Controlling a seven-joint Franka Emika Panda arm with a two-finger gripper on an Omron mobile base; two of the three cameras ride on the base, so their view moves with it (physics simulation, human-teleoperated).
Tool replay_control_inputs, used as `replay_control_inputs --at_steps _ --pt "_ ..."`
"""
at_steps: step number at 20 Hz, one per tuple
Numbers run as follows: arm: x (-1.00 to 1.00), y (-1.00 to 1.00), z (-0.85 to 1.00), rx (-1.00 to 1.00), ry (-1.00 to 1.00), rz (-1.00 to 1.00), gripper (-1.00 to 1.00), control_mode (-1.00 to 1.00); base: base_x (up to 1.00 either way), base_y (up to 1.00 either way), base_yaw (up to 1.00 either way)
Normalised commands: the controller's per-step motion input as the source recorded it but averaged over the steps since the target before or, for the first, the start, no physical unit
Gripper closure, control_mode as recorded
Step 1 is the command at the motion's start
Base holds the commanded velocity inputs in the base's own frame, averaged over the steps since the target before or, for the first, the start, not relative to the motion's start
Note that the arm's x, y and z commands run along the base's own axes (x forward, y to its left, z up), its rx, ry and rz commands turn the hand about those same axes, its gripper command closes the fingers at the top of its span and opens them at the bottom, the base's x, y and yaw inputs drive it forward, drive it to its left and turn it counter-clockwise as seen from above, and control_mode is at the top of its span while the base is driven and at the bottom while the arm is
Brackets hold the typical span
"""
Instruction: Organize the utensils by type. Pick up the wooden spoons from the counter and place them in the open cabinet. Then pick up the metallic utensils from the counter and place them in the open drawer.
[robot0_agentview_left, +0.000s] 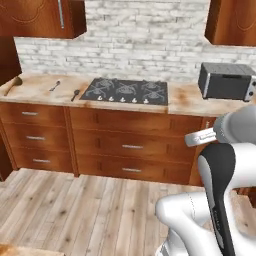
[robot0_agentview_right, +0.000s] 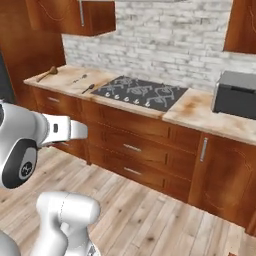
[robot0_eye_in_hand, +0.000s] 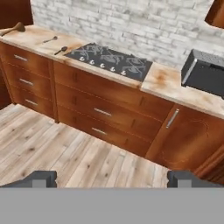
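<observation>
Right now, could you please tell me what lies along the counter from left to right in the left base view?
wooden spoon → silver spoon → dark-handled spoon → cooktop → toaster oven

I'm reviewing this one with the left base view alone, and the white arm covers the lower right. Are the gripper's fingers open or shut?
Observer: Open. In the hand view the gripper has its two small dark finger tips standing wide apart with nothing between them.
Operator: And what sits behind the arm, below the dark grey toaster oven?
Observer: The right base view shows a reddish-brown wooden cabinet door there, shut, with a vertical silver bar handle near its left edge.
</observation>
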Motion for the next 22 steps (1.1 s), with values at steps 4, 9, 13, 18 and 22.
replay_control_inputs --at_steps 4,9,13,18,22 --pt "0.0 0.0 0.0 0.0 0.0 0.0 -1.0 1.0 1.0 0.08 0.43" --pt "0.0 0.0 0.0 0.0 0.0 0.0 -1.0 1.0 1.0 0.18 0.31" --pt "0.0 0.0 0.0 0.0 0.0 0.0 -1.0 1.0 0.97 0.45 0.27" --pt "0.0 0.0 0.0 0.0 0.0 0.0 -1.0 1.0 0.77 0.85 0.12" --pt "0.0 0.0 0.0 0.0 0.0 0.0 -1.0 1.0 0.67 0.98 -0.08"
